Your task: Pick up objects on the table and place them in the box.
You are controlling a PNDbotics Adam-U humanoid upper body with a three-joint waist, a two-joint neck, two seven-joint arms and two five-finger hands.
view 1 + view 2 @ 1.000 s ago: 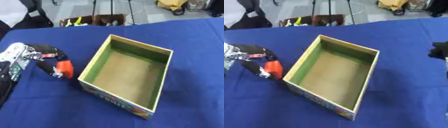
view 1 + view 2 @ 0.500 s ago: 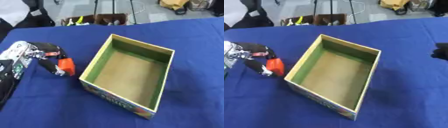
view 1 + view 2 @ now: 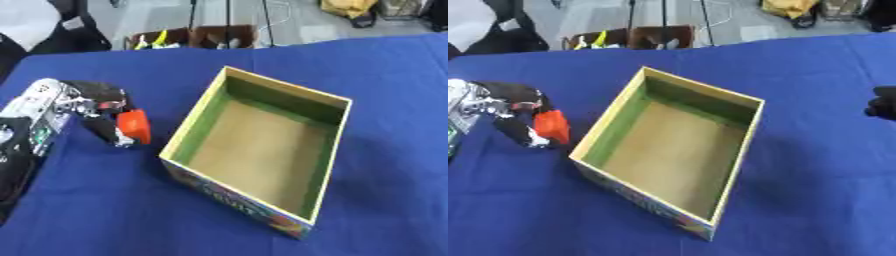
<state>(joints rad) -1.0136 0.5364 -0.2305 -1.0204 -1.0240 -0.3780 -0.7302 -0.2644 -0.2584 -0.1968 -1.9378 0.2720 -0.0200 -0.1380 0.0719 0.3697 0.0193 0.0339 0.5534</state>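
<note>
At the left of the frame, the black and silver left hand (image 3: 92, 107) curls its fingers around a small orange-red block (image 3: 135, 126), just beside the open cardboard box with green inner walls (image 3: 325, 165) on the blue tablecloth (image 3: 87, 210). The block sits low to the left of the box, so it could strike the rim and drop outside. Only a dark edge of the right hand (image 3: 883, 102) shows at right; its fingers cannot be told.
</note>
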